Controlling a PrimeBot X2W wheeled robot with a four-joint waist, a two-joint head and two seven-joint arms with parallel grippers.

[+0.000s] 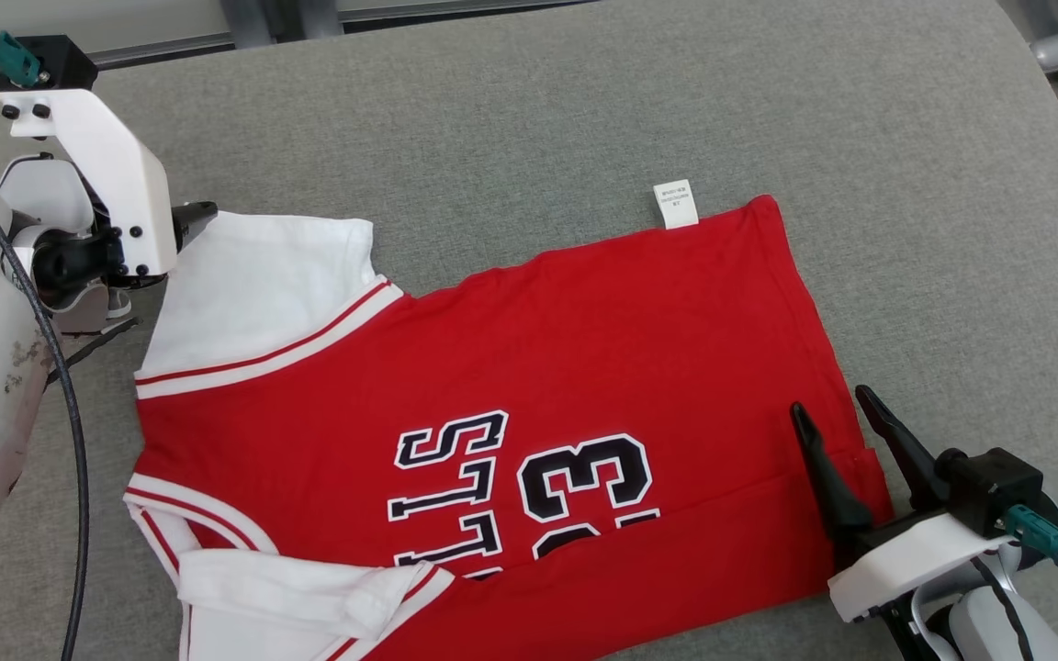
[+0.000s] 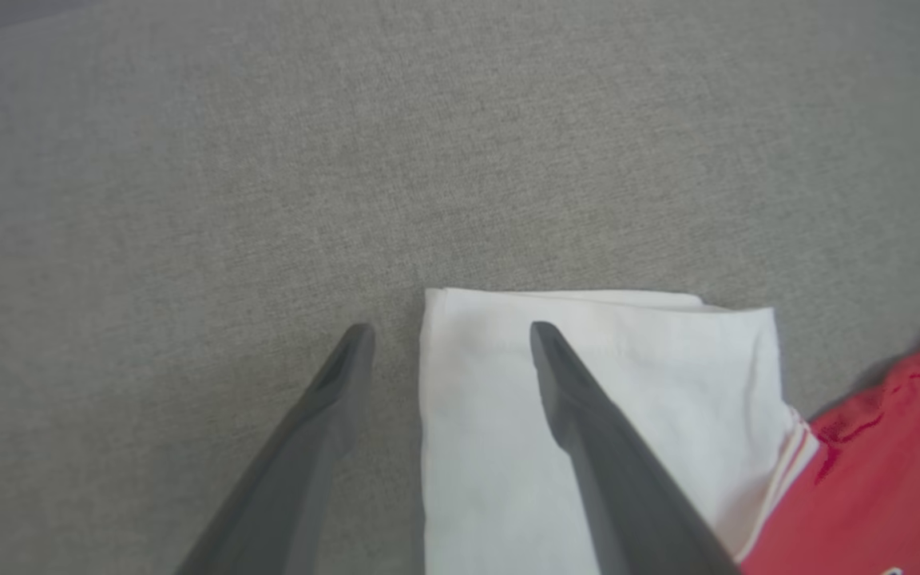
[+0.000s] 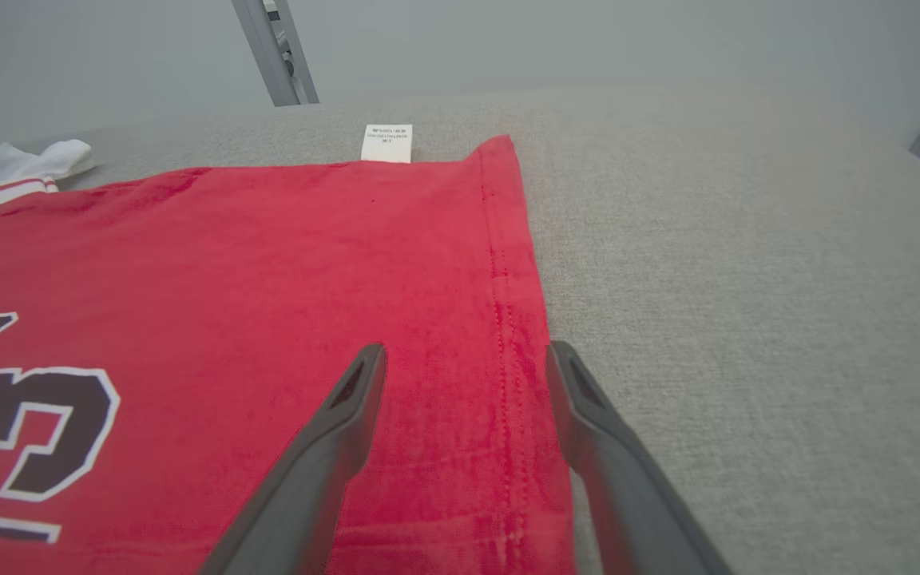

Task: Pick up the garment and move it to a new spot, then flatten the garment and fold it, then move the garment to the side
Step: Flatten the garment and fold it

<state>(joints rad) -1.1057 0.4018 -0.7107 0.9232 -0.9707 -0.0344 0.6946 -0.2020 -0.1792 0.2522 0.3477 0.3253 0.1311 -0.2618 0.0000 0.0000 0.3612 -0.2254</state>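
A red jersey point(image 1: 538, 367) lies with its near side folded over in the middle of the grey cloth tabletop point(image 1: 584, 110), collar end toward the robot's left and bottom hem point(image 3: 508, 303) toward its right. It has white sleeves with red-and-white striped trim: one sleeve point(image 1: 263, 285) lies flat at the far left, and the other sleeve point(image 1: 290, 597) is rumpled at the near left edge. Black figures with white outlines point(image 1: 584, 477) and black lettering point(image 1: 451, 487) run across the chest, sideways in the head view. A small white label point(image 1: 675, 203) pokes out past the far edge near the hem corner. The left claw point(image 2: 452, 335) is spread wide at the far sleeve's outer edge, with one finger over white cloth and the other over bare tabletop. The right claw point(image 3: 466, 351) is also spread wide and holds nothing, astride the stitched hem at the near right corner. I cannot tell whether either claw touches the cloth.
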